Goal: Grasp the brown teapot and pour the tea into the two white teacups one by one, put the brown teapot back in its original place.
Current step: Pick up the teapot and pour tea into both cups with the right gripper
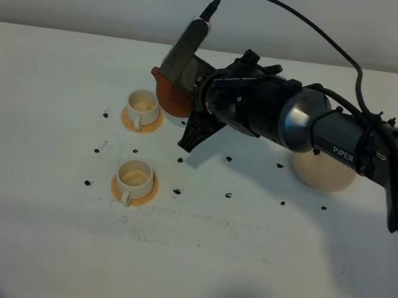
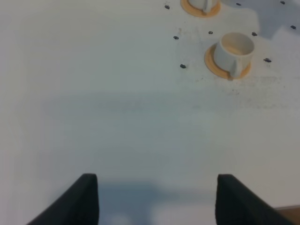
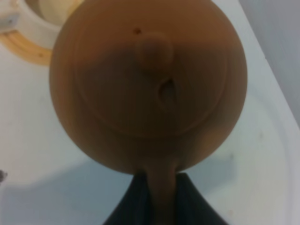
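Note:
My right gripper (image 1: 192, 97) is shut on the stubby handle of the brown teapot (image 1: 170, 94), which hangs tilted in the air, spout just above and behind the far white teacup (image 1: 143, 106). The near teacup (image 1: 136, 176) stands on its orange-tan saucer (image 1: 117, 186) closer to the front. In the right wrist view the teapot (image 3: 150, 79) fills the picture, its handle pinched in the right gripper (image 3: 160, 201), with a teacup (image 3: 44, 18) at the corner. The pale beige coaster (image 1: 322, 175) lies bare under the right arm. My left gripper (image 2: 158, 201) is open over bare table, well short of a teacup (image 2: 235, 48).
Small black specks (image 1: 229, 195) dot the white table (image 1: 189, 267) around the cups. The right arm (image 1: 336, 136) stretches across the middle from the right edge, its cable looping above. A second cup and saucer (image 2: 200, 5) peek in at the left wrist view's edge.

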{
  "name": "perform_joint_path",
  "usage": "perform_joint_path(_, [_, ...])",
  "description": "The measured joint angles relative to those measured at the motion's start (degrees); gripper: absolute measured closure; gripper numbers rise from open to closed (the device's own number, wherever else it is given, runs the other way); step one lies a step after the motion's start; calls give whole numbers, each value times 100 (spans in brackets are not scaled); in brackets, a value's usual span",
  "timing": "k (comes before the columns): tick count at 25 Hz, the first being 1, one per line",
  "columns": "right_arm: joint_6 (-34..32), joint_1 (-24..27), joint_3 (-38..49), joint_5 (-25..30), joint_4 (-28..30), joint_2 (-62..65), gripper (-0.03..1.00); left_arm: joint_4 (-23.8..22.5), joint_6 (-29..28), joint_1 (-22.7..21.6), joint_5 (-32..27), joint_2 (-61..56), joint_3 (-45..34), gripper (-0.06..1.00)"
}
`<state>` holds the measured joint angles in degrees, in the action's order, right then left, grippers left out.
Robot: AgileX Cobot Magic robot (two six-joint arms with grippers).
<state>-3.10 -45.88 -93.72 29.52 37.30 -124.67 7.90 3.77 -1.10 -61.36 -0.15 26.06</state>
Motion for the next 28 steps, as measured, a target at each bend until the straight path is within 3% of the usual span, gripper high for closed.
perform_joint_path(15, [-6,-25,0,-1,311,-194,88,0,0,0,0,0,0,43])
perform_joint_path(28, [-6,-59,0,35,914,-296,88,0,0,0,0,0,0,43])
